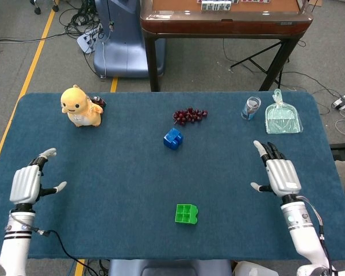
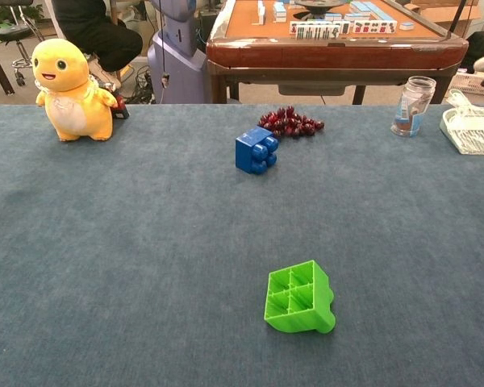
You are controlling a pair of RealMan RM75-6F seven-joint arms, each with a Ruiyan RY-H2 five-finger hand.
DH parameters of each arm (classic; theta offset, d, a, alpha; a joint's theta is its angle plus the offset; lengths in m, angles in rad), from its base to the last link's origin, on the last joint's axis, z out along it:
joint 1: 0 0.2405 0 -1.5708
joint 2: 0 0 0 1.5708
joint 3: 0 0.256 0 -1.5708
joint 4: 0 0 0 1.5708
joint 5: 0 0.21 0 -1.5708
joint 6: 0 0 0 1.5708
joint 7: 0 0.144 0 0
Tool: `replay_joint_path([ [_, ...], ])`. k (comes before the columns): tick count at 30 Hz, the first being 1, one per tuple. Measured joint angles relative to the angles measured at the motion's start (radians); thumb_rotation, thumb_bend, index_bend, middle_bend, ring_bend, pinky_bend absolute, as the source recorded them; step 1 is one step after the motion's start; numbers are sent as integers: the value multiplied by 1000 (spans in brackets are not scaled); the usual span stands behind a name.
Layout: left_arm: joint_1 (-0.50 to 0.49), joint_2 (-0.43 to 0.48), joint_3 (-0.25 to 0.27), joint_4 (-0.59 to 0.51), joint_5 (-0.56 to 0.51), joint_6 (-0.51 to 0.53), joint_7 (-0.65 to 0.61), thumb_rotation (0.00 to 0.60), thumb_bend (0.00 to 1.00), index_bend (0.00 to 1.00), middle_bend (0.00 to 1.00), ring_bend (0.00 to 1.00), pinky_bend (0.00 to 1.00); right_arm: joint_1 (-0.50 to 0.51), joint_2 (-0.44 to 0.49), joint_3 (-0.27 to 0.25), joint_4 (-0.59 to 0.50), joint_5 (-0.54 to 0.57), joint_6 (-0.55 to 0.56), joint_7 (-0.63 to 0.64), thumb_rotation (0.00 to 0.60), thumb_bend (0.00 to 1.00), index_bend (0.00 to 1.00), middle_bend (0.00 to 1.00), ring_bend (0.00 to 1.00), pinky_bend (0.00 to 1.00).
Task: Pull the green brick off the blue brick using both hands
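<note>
- Green brick (image 1: 186, 213) is already off the blue one in the head view. It's lying tipped with its hollow underside showing, down at the 6 o'clock end of the table (image 1: 115, 172), and nothing is touching it.
- Blue brick (image 1: 173, 138) sits well apart from it, up toward 12 o'clock, just below the bunch of grapes (image 1: 189, 115).
- Left hand (image 1: 27, 183) is way out at 9 o'clock by the table edge, fingers spread and nothing in it. Right hand (image 1: 282, 174) mirrors it at 3 o'clock, also spread and empty.
- Other stuff along the far side: yellow plush toy (image 1: 80, 106) around 10 o'clock, a clear jar and a pale green dustpan (image 1: 283, 118) around 2 o'clock.
- Chest view: same layout closer up. Green brick (image 2: 300, 297) is near the 6 o'clock edge, open cells facing the camera. Blue brick (image 2: 255, 150) is on its side with studs pointing toward us, close to the grapes (image 2: 289, 122). Neither hand shows properly here.
- My guess is the separation is done.
- What could still go wrong: the green brick rests tilted near the front edge, so a nudge from an arm could knock it off. The blue one on its side could roll into the grapes if bumped.
</note>
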Motion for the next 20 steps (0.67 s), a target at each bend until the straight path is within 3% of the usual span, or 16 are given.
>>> replay_joint_path([
  [4, 71, 32, 31, 37, 53, 54, -47, 600, 1, 239, 240, 266, 444, -55, 24, -20, 18, -49, 35, 37, 600, 0, 75, 124, 0, 188],
  [11, 142, 59, 61, 86, 68, 59, -113, 600, 1, 253, 240, 266, 444, -134, 73, -31, 37, -114, 85, 114, 600, 0, 81, 126, 0, 188],
  [20, 173, 44, 82, 82, 113, 52, -85, 600, 1, 257, 240, 266, 444, -180, 99, -16, 53, -146, 71, 176, 600, 0, 89, 126, 0, 187],
])
